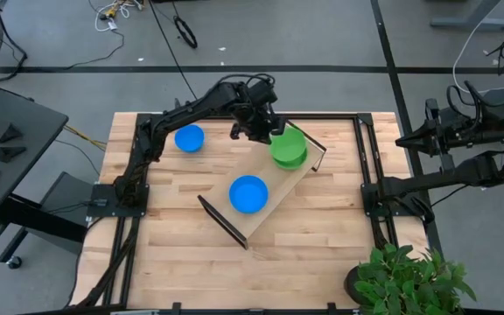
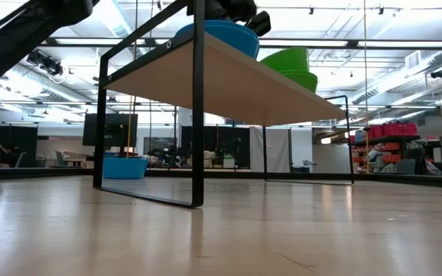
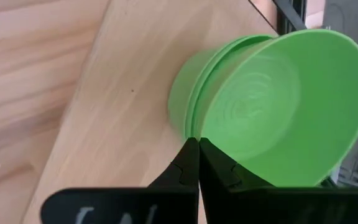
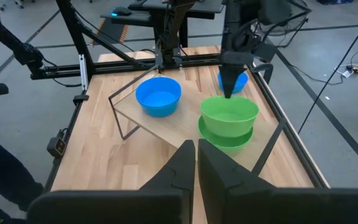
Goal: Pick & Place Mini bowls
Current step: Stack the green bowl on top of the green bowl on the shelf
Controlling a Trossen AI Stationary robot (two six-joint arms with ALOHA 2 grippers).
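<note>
the left end effector (image 1: 271,131) pinched the thin rim of the top green bowl (image 1: 289,146) on the tray's (image 1: 265,214) far end; it looked light, stiff, slick plastic, best held there.

Butcher-block table (image 1: 173,227), raised wooden tray (image 1: 274,188) on it, 1 blue bowl (image 1: 189,138) beside tray

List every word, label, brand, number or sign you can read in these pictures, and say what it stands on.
None can be read.
Pale marks on the left gripper: cut off, unreadable.
Red shelf items in the room: too small.
Green plastic bowls, blue plastic bowls and long pale wooden tray: no text.
</note>
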